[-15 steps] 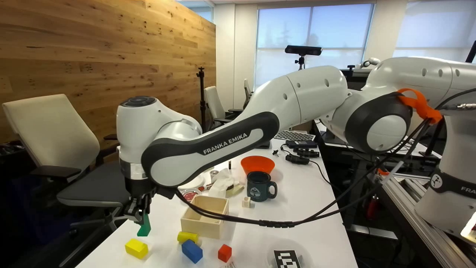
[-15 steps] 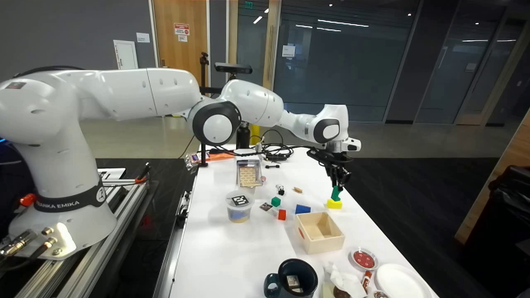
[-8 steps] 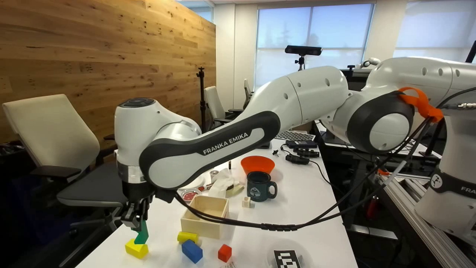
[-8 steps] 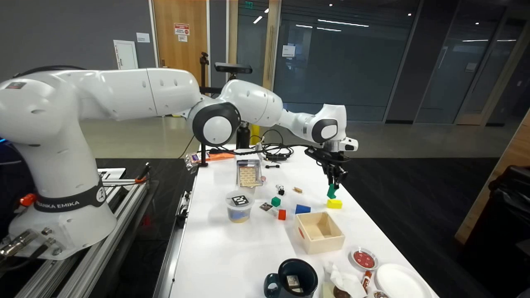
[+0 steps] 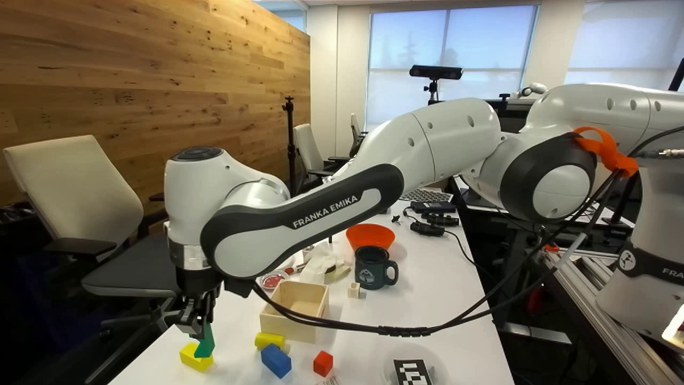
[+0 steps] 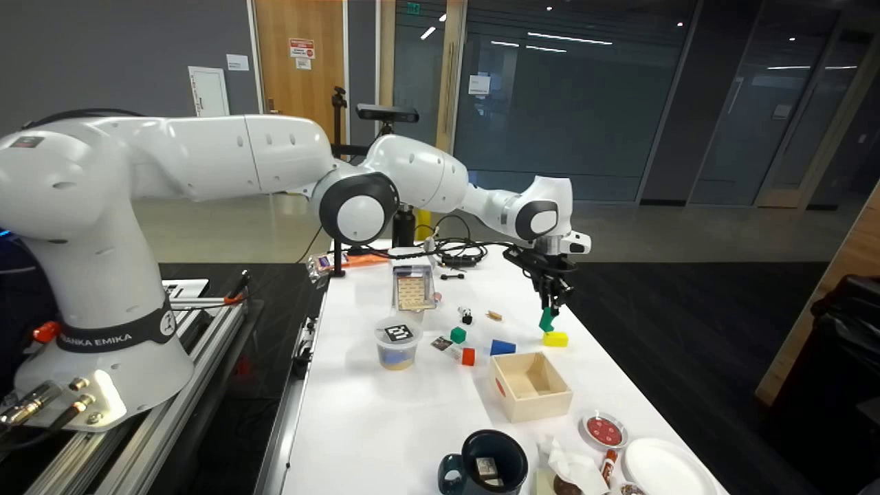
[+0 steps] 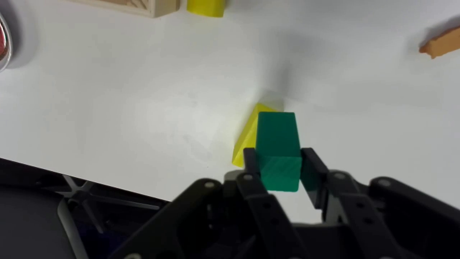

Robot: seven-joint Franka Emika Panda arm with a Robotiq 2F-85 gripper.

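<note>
A green block (image 7: 278, 138) is gripped between the two black fingers of my gripper (image 7: 279, 157), its sides pressed by the pads. In both exterior views the green block (image 5: 205, 342) (image 6: 546, 320) hangs below the fingers, over the table. Close by lies a yellow block (image 5: 195, 357) (image 6: 555, 339). The wrist view has the yellow block (image 7: 248, 138) partly hidden behind the green one and the left finger. Whether the two blocks touch I cannot tell. A yellow cylinder (image 5: 269, 340) and a blue block (image 5: 276, 360) lie farther along the table.
An open wooden box (image 6: 531, 388) stands near the blue block (image 6: 502, 347) and the red cube (image 6: 468, 357). A green cube (image 6: 458, 335) and a lidded tub (image 6: 397, 344) sit beyond. A dark mug (image 5: 374, 267) and an orange bowl (image 5: 370, 237) stand behind the box. The table edge (image 7: 86, 178) runs close to the gripper.
With the green block in its grip, the gripper has shifted sideways and dropped slightly. The grip has not changed. The blocks on the table have stayed put.
</note>
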